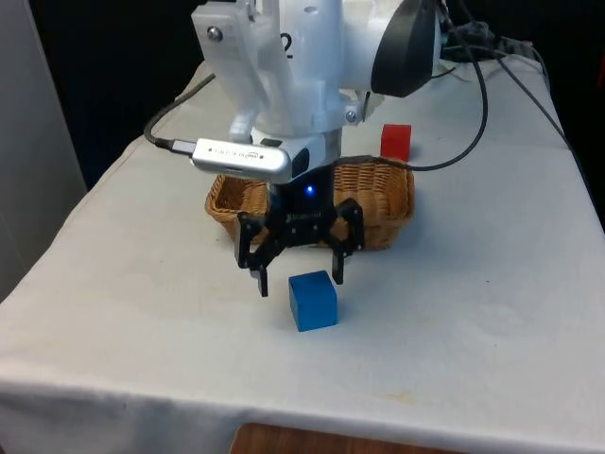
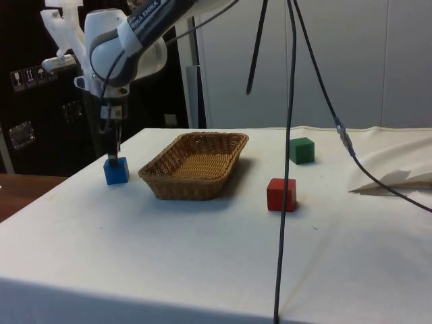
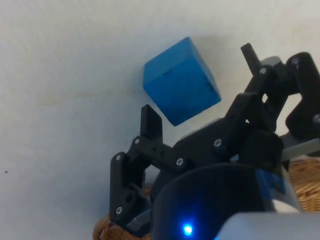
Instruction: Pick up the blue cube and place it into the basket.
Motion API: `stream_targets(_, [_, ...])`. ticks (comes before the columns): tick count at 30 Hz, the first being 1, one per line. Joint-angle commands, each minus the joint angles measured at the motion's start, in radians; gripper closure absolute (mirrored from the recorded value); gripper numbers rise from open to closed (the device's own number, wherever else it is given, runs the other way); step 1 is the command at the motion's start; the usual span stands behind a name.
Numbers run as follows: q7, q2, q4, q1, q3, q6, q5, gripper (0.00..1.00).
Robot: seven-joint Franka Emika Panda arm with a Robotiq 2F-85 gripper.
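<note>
Gripper poised over the blue cube, nothing held yet.

On the table (image 1: 492, 312), the wicker basket (image 1: 383, 203) stands behind the gripper (image 1: 300, 277) in the front view, with a red cube (image 1: 396, 141) beyond it and a green cube (image 2: 302, 150) further off in the side view. The gripper hangs with its fingers spread wide and empty, just above and slightly behind the blue cube (image 1: 313, 300), which rests on the cloth just in front of the basket. The cube looks rigid, light and smooth-faced, likely wood or plastic, so it should not deform; the safest hold is probably across two opposite flat faces, mid-height, with the fingers squared to its turned sides.
</note>
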Motion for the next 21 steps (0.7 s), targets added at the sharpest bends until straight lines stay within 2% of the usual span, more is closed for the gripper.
stream_targets(1, [-0.008,0.008,0.005,-0.004,0.006,0.000,0.005,0.00])
stream_targets(7, [-0.010,0.024,0.010,-0.006,0.007,-0.001,0.011,0.00])
stream_targets(8, [-0.002,0.015,0.001,0.000,0.000,0.000,0.005,0.00])
stream_targets(9, [-0.010,0.031,0.013,-0.007,0.007,-0.001,0.012,0.00])
stream_targets(15, [-0.011,0.064,0.043,-0.011,0.006,0.004,0.013,0.00])
stream_targets(16, [-0.004,0.055,0.031,-0.005,0.000,0.006,0.009,0.00])
stream_targets(17, [-0.011,0.068,0.049,-0.011,0.005,0.003,0.013,0.00])
stream_targets(21, [-0.008,0.080,0.066,-0.012,0.002,0.000,0.011,0.00])
